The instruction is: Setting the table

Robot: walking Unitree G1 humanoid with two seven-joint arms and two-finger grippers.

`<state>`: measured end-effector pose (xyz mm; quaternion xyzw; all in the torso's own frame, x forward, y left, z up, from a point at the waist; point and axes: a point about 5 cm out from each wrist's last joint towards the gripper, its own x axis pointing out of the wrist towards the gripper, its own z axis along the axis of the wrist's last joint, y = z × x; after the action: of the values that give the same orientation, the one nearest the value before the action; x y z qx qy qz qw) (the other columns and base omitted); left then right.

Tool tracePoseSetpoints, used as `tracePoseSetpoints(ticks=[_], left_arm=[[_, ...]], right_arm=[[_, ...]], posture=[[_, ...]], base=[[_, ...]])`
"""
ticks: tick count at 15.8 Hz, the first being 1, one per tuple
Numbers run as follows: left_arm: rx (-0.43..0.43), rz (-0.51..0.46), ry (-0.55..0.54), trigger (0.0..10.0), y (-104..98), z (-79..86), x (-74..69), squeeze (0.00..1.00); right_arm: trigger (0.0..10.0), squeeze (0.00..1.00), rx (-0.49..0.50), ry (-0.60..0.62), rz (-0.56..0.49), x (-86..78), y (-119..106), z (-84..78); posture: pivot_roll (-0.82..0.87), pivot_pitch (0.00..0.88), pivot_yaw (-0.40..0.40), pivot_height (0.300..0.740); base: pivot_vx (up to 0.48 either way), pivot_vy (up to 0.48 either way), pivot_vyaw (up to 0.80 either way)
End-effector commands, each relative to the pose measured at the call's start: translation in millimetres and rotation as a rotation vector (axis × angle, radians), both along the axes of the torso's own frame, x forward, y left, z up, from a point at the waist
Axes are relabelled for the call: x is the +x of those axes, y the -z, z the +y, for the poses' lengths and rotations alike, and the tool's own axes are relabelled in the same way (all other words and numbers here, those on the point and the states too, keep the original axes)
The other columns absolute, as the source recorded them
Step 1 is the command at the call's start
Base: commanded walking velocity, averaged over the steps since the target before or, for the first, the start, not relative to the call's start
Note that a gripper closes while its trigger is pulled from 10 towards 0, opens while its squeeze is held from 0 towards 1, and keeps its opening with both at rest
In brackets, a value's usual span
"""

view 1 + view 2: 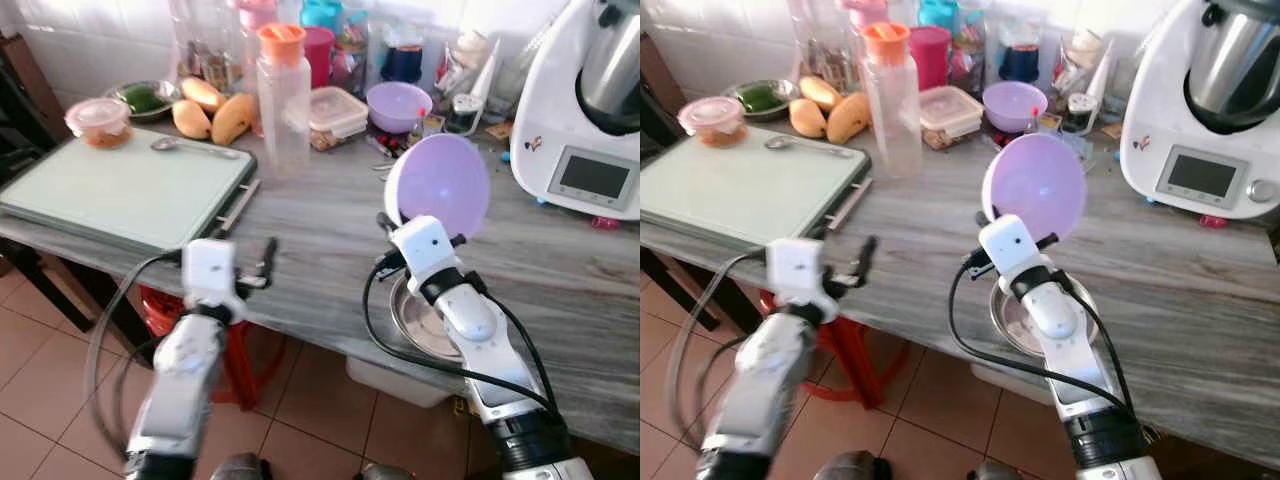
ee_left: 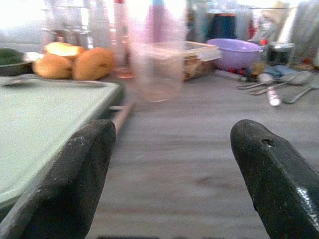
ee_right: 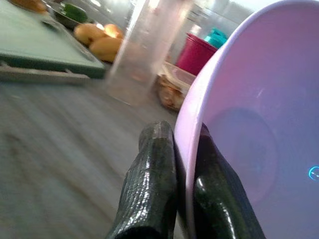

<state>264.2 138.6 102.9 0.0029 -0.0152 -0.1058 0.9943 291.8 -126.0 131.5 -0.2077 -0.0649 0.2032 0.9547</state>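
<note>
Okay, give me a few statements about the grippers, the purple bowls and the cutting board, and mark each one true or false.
1. The right gripper pinches the rim of a lilac bowl. True.
2. The left gripper holds a spoon. False: its fingers are open and hold nothing; the spoon lies on the cutting board.
3. A second purple bowl sits on the counter. True.
4. The orange-lidded bottle lies on its side. False: it stands upright.

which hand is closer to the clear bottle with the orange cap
Left. The left hand hovers open at the counter edge just in front of the clear bottle; the right hand, pinching the tilted purple bowl, sits further off to its right.
</note>
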Motion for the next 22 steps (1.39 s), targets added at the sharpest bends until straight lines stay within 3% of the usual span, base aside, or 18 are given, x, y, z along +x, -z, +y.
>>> tracePoseSetpoints(ticks=[1, 5, 16, 17, 19, 22], left_arm=[[0.007, 0.000, 0.008, 10.0, -2, 4.3, -2.6, 0.00], [0.016, 0.016, 0.003, 10.0, 0, 7.9, -5.9, 0.00], [-0.003, 0.043, 0.035, 10.0, 1, 0.2, -2.9, 0.00], [-0.003, 0.045, 0.037, 10.0, 2, 0.0, -2.7, 0.00], [-0.001, 0.050, 0.040, 10.0, 2, -0.6, -2.3, 0.00], [0.001, 0.057, 0.041, 10.0, 3, -1.6, -1.9, 0.00]], right_arm=[[10.0, 0.00, -0.015, -0.056, 0.034, 0.5, 2, 6.2], [10.0, 0.00, -0.050, -0.147, 0.169, -7.5, 17, 11.8], [10.0, 0.00, -0.087, -0.217, 0.304, -17.6, 27, 9.5], [10.0, 0.05, -0.087, -0.216, 0.308, -17.7, 27, 9.2], [10.0, 1.00, -0.086, -0.216, 0.314, -17.9, 27, 9.2], [10.0, 1.00, -0.093, -0.218, 0.312, -18.1, 28, 8.7]], posture=[[0.00, 0.000, -0.007, 0.740], [0.00, 0.000, -0.010, 0.740], [-0.01, 0.000, -0.004, 0.740], [-0.01, 0.000, -0.003, 0.740], [-0.01, 0.000, -0.003, 0.740], [-0.02, 0.000, -0.004, 0.740]], base=[[0.000, 0.000, 0.00], [0.000, 0.000, 0.00], [0.000, 0.000, 0.00], [0.000, 0.000, 0.00], [0.000, 0.000, 0.00], [0.000, 0.000, 0.00]])
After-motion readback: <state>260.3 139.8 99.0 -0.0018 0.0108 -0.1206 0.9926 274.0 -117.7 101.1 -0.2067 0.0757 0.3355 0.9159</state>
